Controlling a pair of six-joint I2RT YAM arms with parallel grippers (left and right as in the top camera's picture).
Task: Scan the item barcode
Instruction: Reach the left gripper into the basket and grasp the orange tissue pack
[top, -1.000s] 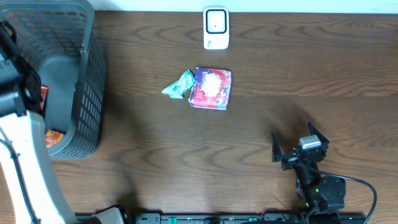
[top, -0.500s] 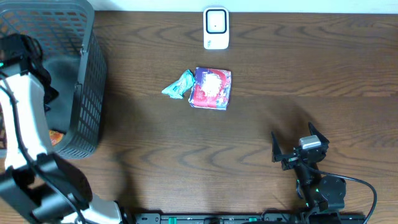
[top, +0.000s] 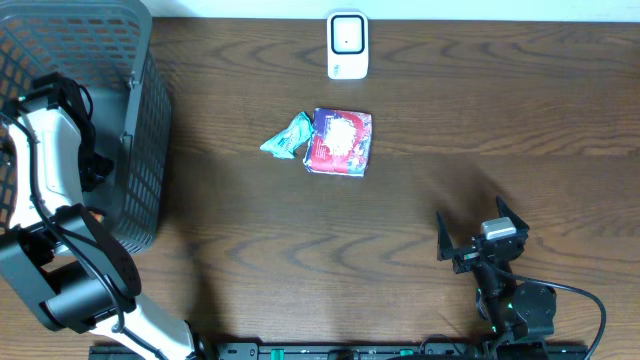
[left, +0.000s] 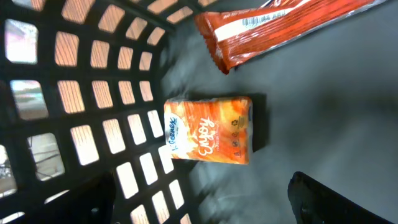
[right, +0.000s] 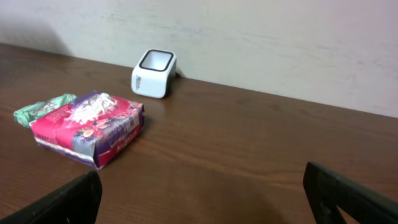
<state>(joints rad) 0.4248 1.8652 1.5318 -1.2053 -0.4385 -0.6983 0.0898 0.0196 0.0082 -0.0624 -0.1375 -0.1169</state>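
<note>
Inside the basket (top: 145, 150), upper left of the overhead view, the left jaws are spread open over the orange pack (left: 210, 129); the right jaws are open too. A jaw could be snagged on the mesh wall just beside the pack.

The basket (top: 140, 150) is a dark grey plastic lattice, matt. Inside the basket I see an orange pack (left: 210, 129) in soft, faintly shiny film and a red-orange wrapper (left: 280, 25), glossy and crinkled. Outside the basket, the table (top: 480, 110) is dark wood grain with a low sheen. The scanner (top: 347, 45) is smooth white plastic. The red packet (top: 340, 141) and green packet (top: 287, 135) wear wrinkled glossy film. My right fingers (right: 348, 193) look like matt black plastic.
</note>
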